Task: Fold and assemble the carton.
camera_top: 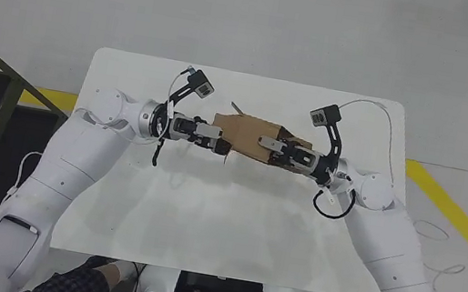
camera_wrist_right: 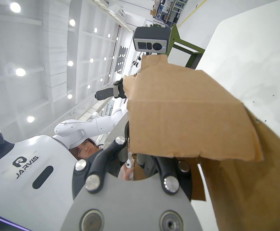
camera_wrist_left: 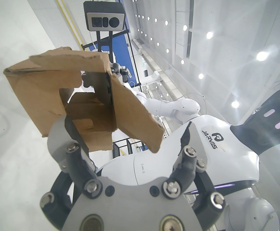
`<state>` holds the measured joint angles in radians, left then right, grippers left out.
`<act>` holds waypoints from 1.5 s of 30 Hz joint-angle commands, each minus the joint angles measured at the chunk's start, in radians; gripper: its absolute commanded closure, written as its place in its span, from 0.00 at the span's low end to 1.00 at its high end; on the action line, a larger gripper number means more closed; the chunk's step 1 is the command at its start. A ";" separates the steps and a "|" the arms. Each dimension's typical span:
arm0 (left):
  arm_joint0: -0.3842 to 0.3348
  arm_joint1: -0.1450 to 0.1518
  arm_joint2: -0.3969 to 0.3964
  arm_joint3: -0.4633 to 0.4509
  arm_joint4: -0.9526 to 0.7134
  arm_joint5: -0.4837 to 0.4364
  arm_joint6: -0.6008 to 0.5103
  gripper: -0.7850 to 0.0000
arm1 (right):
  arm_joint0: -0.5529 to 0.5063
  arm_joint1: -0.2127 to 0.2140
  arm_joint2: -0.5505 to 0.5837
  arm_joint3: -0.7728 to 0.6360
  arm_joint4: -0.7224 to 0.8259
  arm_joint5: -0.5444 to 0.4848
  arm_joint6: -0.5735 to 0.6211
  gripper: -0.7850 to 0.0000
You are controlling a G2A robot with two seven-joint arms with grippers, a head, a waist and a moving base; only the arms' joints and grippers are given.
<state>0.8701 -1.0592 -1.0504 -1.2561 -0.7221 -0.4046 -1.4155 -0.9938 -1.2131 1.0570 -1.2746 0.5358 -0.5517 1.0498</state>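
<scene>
Carton (camera_top: pixel 250 135): brown cardboard, partly opened, lying lengthwise between the two grippers over the middle of the white worktop (camera_top: pixel 203 224), toward its far half. It is held clear of the surface.

Left arm: elbow bent, forearm running level and inward toward the centre. The left gripper (camera_top: pixel 221 142) meets the carton's open end. Its fingers (camera_wrist_left: pixel 186 142) are spread wide. One lies against the lower edge of the carton's opening, the other stands apart from the cardboard. A loose end flap (camera_wrist_left: pixel 135 118) hangs between them, and nothing is clamped.

Right arm: mirrored pose, forearm pointing inward at the opposite end. The right gripper (camera_top: pixel 277 150) has its finger links drawn together, clenched on the carton's wall. The tips themselves are covered by a folded flap (camera_wrist_right: pixel 188 122).
</scene>
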 commanded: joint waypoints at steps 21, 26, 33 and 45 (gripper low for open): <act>0.044 0.009 -0.025 -0.054 0.011 0.010 -0.010 0.00 | 0.008 0.004 0.061 0.036 -0.001 0.044 -0.105 1.00; 0.039 0.005 -0.012 -0.057 0.013 0.009 -0.009 0.00 | -0.002 0.001 0.052 0.011 -0.046 0.057 -0.164 1.00; 0.028 0.003 -0.018 -0.042 0.002 0.003 -0.003 0.00 | -0.022 -0.002 0.034 -0.031 -0.098 0.065 -0.192 1.00; 0.037 0.009 -0.046 -0.030 0.009 0.000 0.000 0.00 | -0.044 -0.002 0.019 -0.054 -0.085 0.051 -0.111 1.00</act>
<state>0.9077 -1.0502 -1.0979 -1.2864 -0.7138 -0.4053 -1.4147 -1.0365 -1.2151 1.0782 -1.3264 0.4484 -0.5019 0.9329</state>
